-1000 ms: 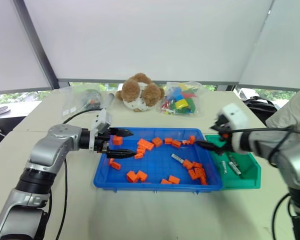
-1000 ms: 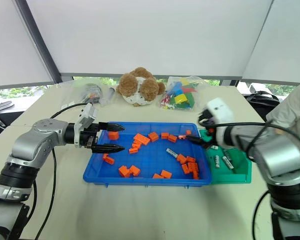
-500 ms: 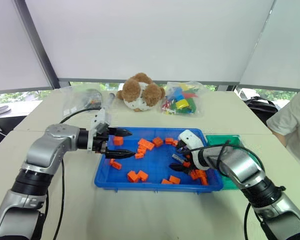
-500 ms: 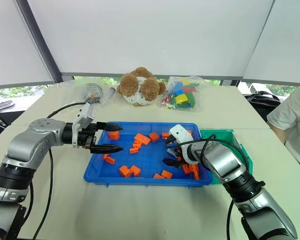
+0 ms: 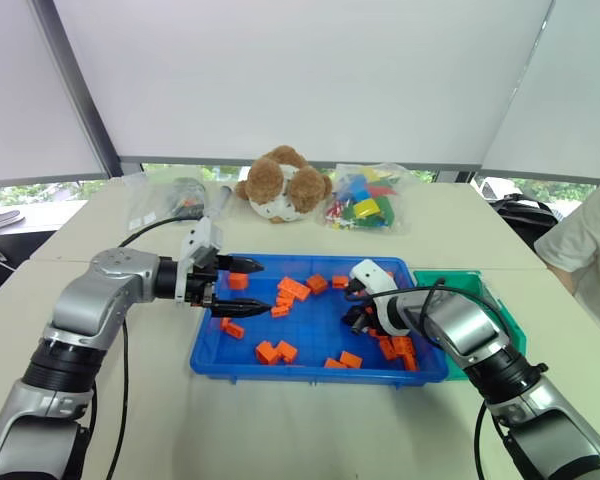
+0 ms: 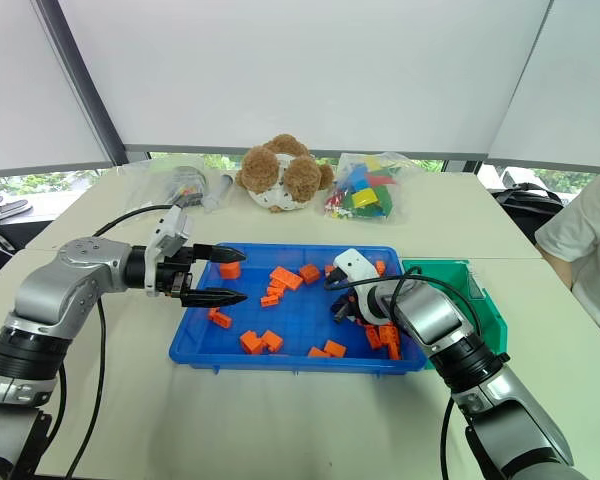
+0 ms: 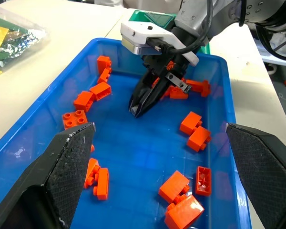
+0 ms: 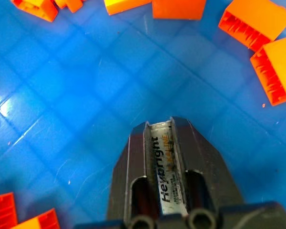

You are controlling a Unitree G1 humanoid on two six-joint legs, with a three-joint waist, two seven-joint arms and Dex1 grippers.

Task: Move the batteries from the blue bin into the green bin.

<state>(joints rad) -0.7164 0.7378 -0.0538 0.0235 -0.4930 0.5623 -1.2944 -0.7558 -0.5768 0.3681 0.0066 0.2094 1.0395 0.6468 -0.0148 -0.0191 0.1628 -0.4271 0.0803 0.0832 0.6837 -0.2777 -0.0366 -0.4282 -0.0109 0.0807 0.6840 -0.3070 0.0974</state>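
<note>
Battery [image 8: 167, 167] was clamped between the right gripper [image 7: 136, 110] fingers inside the blue bin [image 5: 310, 362].
The left gripper [image 5: 248, 289] hung wide open, empty.

Blue bin [image 5: 212, 352]: 1, at the centre of the surface [image 5: 280, 430].
Green bin [image 5: 508, 325]: 1, touching the blue bin at its 3 o'clock side.
Batteries [image 8: 168, 167]: 1 countable, clamped lengthwise in the right claw [image 7: 136, 109]; any inside the green bin cannot be counted.
Orange blocks [image 5: 274, 351]: roughly twenty, loose in the blue bin; the cluster near 3 o'clock overlaps, so no exact count.
Claws: 2; the left claw [image 5: 240, 288] stands at the bin's 9 o'clock.
Stuffed bear [image 5: 282, 184]: 1, at 12 o'clock.
Clear bags [image 5: 365, 198]: 2, at 10 and 1 o'clock.
</note>
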